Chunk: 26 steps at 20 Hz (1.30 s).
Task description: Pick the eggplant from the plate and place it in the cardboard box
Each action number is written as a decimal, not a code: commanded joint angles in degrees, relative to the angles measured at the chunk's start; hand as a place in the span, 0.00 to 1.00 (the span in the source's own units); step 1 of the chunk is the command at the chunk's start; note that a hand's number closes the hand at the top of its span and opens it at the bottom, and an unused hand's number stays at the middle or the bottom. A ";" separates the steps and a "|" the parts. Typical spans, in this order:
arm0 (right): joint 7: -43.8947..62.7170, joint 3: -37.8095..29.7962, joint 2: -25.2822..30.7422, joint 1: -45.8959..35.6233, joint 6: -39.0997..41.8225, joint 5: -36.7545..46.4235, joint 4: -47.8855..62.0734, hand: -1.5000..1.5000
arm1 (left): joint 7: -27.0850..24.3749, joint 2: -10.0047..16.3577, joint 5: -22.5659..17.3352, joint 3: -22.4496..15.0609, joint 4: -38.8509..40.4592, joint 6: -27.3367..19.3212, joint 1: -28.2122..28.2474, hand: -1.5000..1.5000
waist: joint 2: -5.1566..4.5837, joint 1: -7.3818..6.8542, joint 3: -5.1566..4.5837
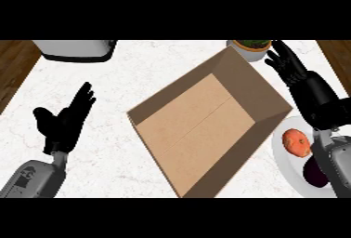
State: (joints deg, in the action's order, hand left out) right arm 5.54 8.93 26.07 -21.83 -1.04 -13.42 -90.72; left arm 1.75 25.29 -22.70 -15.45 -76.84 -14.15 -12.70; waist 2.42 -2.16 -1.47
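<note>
Eggplant (314,173) lies on the plate (283,160) at the desk's (123,79) right edge, beside the cardboard box (205,121), partly hidden by the right forearm. Right hand (288,62) and left hand (65,120): fingers spread, holding nothing.

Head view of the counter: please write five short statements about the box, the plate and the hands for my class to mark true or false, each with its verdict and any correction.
1. The eggplant lies on the plate. True.
2. The cardboard box holds an orange fruit. False: nothing lies in the box; the orange fruit is on the plate.
3. The left hand is open and holds nothing. True.
4. The right hand is curled round the eggplant. False: its fingers are straight, beside the potted plant.
5. The plate lies left of the box. False: it lies on the box's right.
</note>
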 commanded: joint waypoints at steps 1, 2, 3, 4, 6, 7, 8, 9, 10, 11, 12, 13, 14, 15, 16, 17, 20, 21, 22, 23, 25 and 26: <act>4.71 -0.61 -1.12 2.72 -8.34 4.63 -1.58 0.00 | -2.51 0.33 0.75 0.64 -1.42 0.71 0.40 0.50 | -1.99 2.55 1.38; 4.99 -3.84 -0.37 5.48 -12.28 6.09 4.22 0.00 | -2.42 0.97 1.96 -0.79 -2.48 0.96 0.06 0.50 | -2.07 2.95 1.42; 8.13 -5.84 0.14 8.07 -15.99 6.92 6.60 0.00 | -2.81 1.99 3.34 -1.73 -3.96 1.35 -0.75 0.50 | -1.78 4.28 1.42; 8.27 -8.30 -0.31 11.42 -19.62 7.48 10.05 0.00 | -3.51 0.99 4.01 -2.87 -3.68 1.19 -0.40 0.50 | -2.32 6.06 1.52; 12.61 -13.16 0.46 15.72 -26.70 8.69 14.97 0.00 | -4.37 2.99 5.28 -2.97 -5.33 2.32 -2.13 0.50 | -2.39 9.35 1.59; -1.44 -18.77 1.16 3.66 -29.34 8.19 2.02 0.00 | -2.47 1.73 3.47 -2.54 -2.92 1.70 -0.19 0.50 | 4.40 12.59 2.04; 11.94 -4.91 9.85 18.90 -21.12 20.42 17.61 0.00 | -3.73 2.32 5.00 -3.79 -5.06 2.71 -1.87 0.50 | -4.77 8.53 0.08; 13.83 -6.03 9.60 21.12 -25.57 22.72 19.89 0.00 | -4.21 2.81 5.31 -3.70 -5.26 3.03 -2.10 0.50 | -4.34 8.50 0.47; 15.34 -5.57 10.56 22.57 -28.28 26.04 21.54 0.00 | -3.61 2.65 5.87 -4.54 -5.40 3.11 -2.68 0.50 | -4.09 8.28 0.66; 16.53 -4.06 10.58 24.32 -30.74 29.51 23.05 0.00 | -3.78 2.35 5.90 -5.50 -6.06 4.03 -2.60 0.50 | -3.80 7.09 0.78; 18.46 -1.98 11.24 26.14 -32.10 33.00 23.23 0.00 | -3.60 1.53 6.55 -6.35 -6.04 3.25 -2.18 0.50 | -3.31 6.43 0.75; 21.27 -0.35 11.51 25.84 -34.15 36.65 23.60 0.00 | -4.47 2.34 6.75 -6.81 -6.31 4.61 -1.47 0.50 | -3.16 4.31 0.68; 24.00 0.92 13.01 26.49 -34.69 39.65 22.44 0.00 | -3.14 1.02 6.78 -7.87 -7.28 4.20 -2.39 0.50 | -2.64 4.61 0.66; 26.86 2.59 13.76 26.02 -35.07 43.01 22.06 0.00 | -3.10 0.78 7.64 -8.35 -6.70 4.00 -3.25 0.50 | -2.79 4.06 0.67; 30.51 3.48 14.72 26.48 -34.74 45.32 20.79 0.00 | -2.80 1.41 7.76 -9.05 -7.60 4.71 -2.16 0.50 | -2.36 3.30 0.65; 34.60 4.30 16.06 26.06 -33.62 47.89 19.81 0.00 | -3.49 1.20 7.96 -8.55 -6.38 4.71 -2.93 0.50 | -2.52 3.29 0.69; 47.44 7.15 16.34 24.17 -28.31 53.17 13.50 0.00 | -1.20 0.27 8.25 -9.40 -6.84 4.46 -4.32 0.50 | -2.20 3.09 0.71; 50.88 7.06 17.80 23.08 -23.94 52.69 11.33 0.00 | -1.01 -0.43 9.09 -10.42 -7.93 3.49 -3.73 0.50 | -1.94 2.68 0.63; 55.46 8.81 16.07 23.44 -22.89 54.72 8.83 0.00 | -1.28 1.10 8.10 -9.66 -8.32 5.10 -2.63 0.50 | -1.87 2.28 0.74; 58.93 8.16 16.98 19.62 -17.47 52.92 5.75 0.00 | -1.44 -1.68 9.55 -11.32 -7.72 3.21 -3.23 0.50 | -2.02 2.18 0.75; 64.64 9.66 15.64 18.28 -10.42 50.82 0.76 0.00 | -0.73 -2.23 10.56 -11.49 -7.77 2.36 -4.60 0.50 | -1.91 2.51 0.86; 68.43 10.88 13.40 18.87 -9.49 50.80 -2.43 0.00 | -0.31 -1.08 9.43 -10.83 -8.82 3.35 -3.28 0.50 | -1.71 2.32 0.94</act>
State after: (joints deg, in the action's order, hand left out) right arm 59.45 16.85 41.20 -0.93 -19.69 36.94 -84.87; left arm 0.47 24.41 -13.64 -25.89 -84.62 -10.62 -16.11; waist 0.49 0.50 -0.78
